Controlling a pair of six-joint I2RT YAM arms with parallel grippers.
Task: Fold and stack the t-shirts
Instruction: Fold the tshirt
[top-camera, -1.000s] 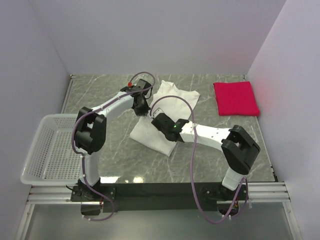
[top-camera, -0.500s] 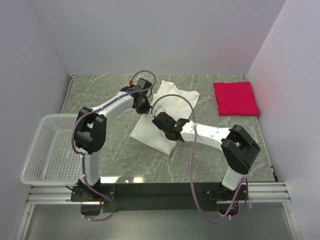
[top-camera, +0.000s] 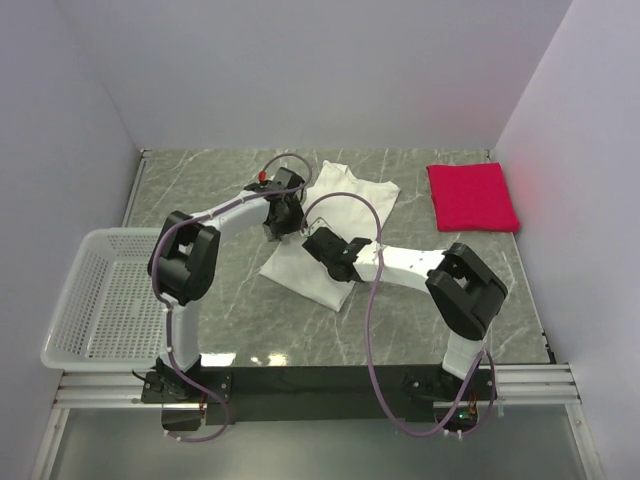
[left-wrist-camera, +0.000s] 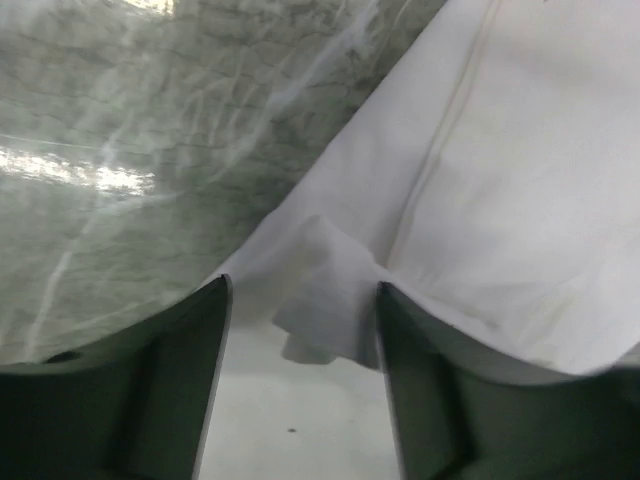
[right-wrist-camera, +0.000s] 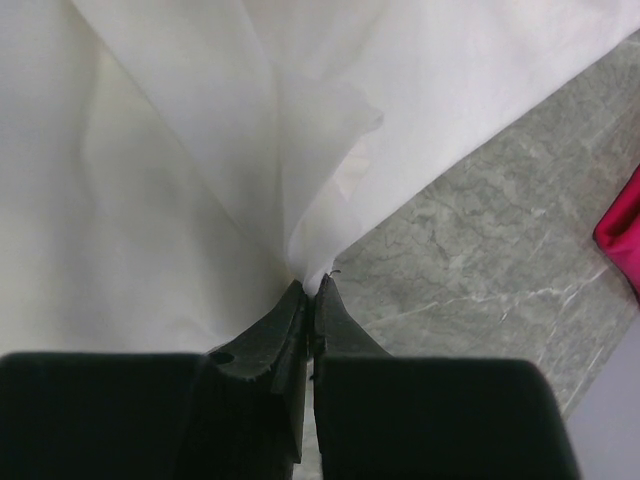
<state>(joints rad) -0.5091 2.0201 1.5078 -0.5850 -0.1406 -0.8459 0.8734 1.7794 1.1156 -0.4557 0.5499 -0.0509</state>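
The white t-shirt (top-camera: 345, 195) lay part-folded mid-table (top-camera: 200, 185), the folded red t-shirt (top-camera: 472, 196) apart at far right, your right gripper (right-wrist-camera: 311, 288) clamped on a bunched edge, likely to draw a fold, your left gripper (left-wrist-camera: 300, 290) straddling another edge, jaws apart.

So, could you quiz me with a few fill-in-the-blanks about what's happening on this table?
1. The right gripper is ____ on the white t-shirt.
2. The left gripper, over that shirt's edge, stands ____.
3. The red t-shirt lies folded at the table's far ____ side.

Missing words: shut; open; right.
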